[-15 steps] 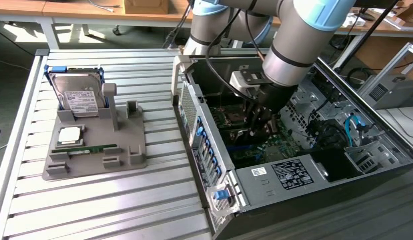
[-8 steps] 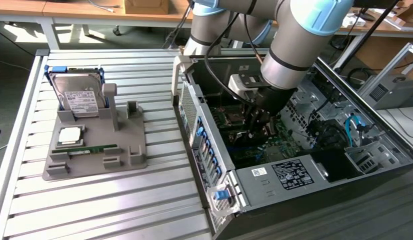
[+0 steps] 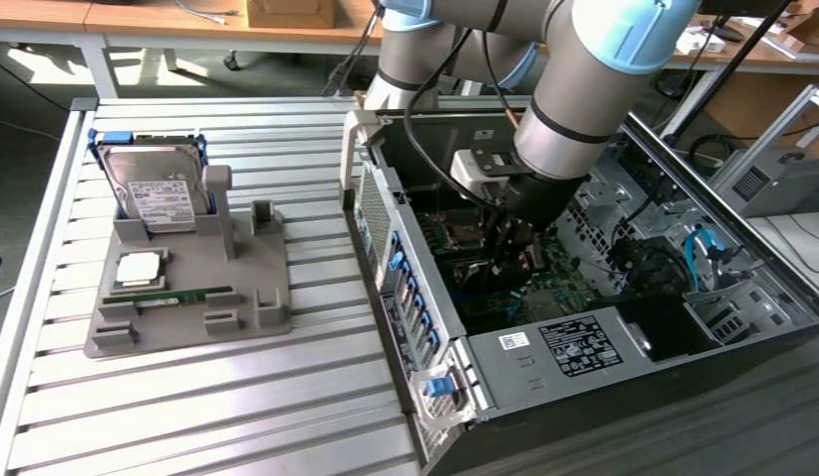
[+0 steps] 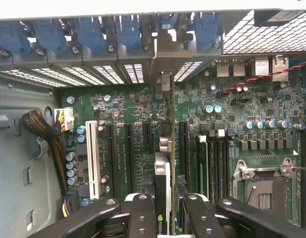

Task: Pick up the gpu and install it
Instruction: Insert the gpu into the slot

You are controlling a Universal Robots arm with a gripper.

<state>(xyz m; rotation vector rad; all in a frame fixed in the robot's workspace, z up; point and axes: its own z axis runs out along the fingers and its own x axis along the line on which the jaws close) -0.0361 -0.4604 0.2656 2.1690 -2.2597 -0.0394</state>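
The gpu (image 4: 163, 171) shows edge-on in the wrist view, standing upright on its long edge above the green motherboard (image 4: 138, 114). Its silvery bracket (image 4: 163, 54) reaches up to the rear slot openings of the case. My gripper (image 4: 167, 218) is shut on the card, one black finger (image 4: 142, 213) on each side of it. The card lies in line with the black expansion slots (image 4: 182, 144); whether it sits in one I cannot tell. In the exterior view my gripper (image 3: 523, 243) is deep inside the open computer case (image 3: 568, 342).
A white slot (image 4: 92, 158), a cable bundle (image 4: 46, 141) and the CPU socket (image 4: 264, 188) flank the card. Blue clips (image 4: 88, 32) line the rear wall. On the slatted table a grey fixture (image 3: 258, 297) holds a hard drive (image 3: 159, 188) and a memory stick (image 3: 172, 296).
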